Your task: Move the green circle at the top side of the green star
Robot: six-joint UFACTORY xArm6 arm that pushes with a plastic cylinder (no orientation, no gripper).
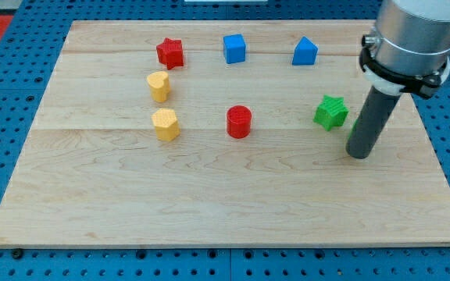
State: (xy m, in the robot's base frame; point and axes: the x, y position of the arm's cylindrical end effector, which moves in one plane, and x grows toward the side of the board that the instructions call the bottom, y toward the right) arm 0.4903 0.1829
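My tip (pixel 359 154) is a plain dark rod end resting on the board (pixel 209 211) at the view's right; it has no jaws to open or close, and it holds nothing. The rod rises from the tip toward 1 o'clock into the grey arm housing (pixel 412 35) at the view's top right corner.

The green star (pixel 331 112) sits just beside the rod, at about 10 o'clock from my tip. A thin sliver of green (pixel 354 125) shows along the rod's left edge, between the rod and the star; this appears to be the green circle, almost wholly hidden behind the rod, so its shape cannot be made out. Whether the rod touches it I cannot tell. That sliver lies at about 4 o'clock from the star, close to it.

The other blocks stand well apart from my tip. The red cylinder (pixel 239 122) is at 9 o'clock from the star, near the board's middle. Two yellow blocks stand at the view's left: the yellow heart (pixel 158 86) and, at 6 o'clock from it, the yellow hexagon (pixel 166 124). Along the view's top run the red star (pixel 170 52), the blue cube (pixel 234 48) and the blue wedge (pixel 305 51), the last at about 11 o'clock from the green star.
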